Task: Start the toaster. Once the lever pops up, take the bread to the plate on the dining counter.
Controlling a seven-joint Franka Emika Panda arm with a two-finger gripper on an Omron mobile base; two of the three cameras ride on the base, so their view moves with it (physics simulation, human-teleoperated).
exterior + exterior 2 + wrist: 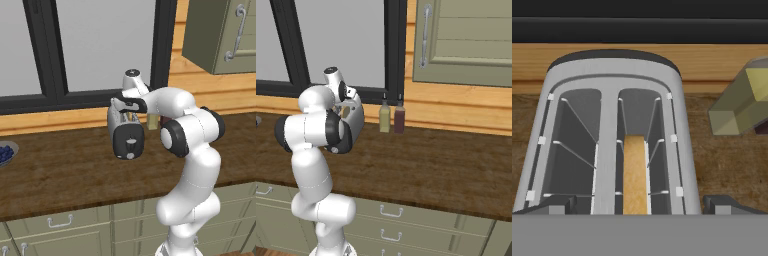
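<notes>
The silver two-slot toaster (612, 145) stands upright at frame centre on the wooden desk (65, 175), with the light-tan bread (634, 175) seated edge-up in its right slot.

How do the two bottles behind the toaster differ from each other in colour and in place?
The yellowish bottle is pale olive, while the dark bottle is deep reddish brown. In the right base view the yellowish bottle stands nearer the toaster, and the dark bottle stands on its far side, further from it. They share much: both are upright, close in height, narrow-necked, and stand side by side on the wooden counter against the wall.
</notes>
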